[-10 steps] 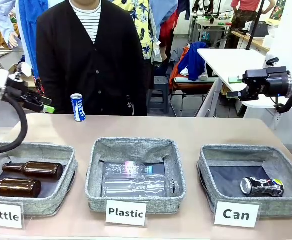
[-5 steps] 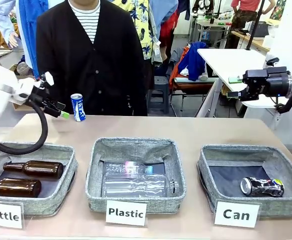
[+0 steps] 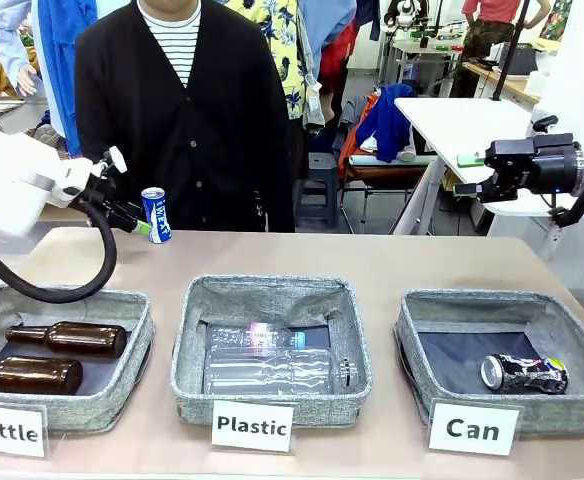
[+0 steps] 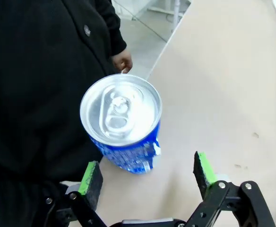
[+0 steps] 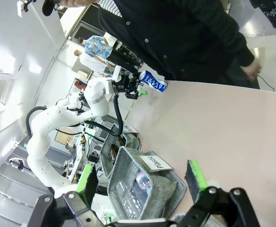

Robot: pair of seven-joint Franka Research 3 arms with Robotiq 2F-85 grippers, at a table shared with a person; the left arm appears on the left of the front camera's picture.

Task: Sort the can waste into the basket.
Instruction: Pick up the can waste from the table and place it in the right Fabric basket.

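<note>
worktop point(image 3: 422, 260) carries an upright can point(image 4: 121, 123), left fingers point(image 4: 91, 177) wide apart just short of it, right fingers point(image 5: 194, 176) likewise apart.

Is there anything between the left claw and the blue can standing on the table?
Nothing visible does. The left claw is open, and the blue-and-white can stands upright just ahead of it, with only bare table between them.

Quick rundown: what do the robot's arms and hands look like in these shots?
Left arm: white, rounded shell, with a thick black cable looping off it. Left hand and right hand: black linkage bodies with visible pivot bolts, two fingers each, faced with bright green pads.
</note>
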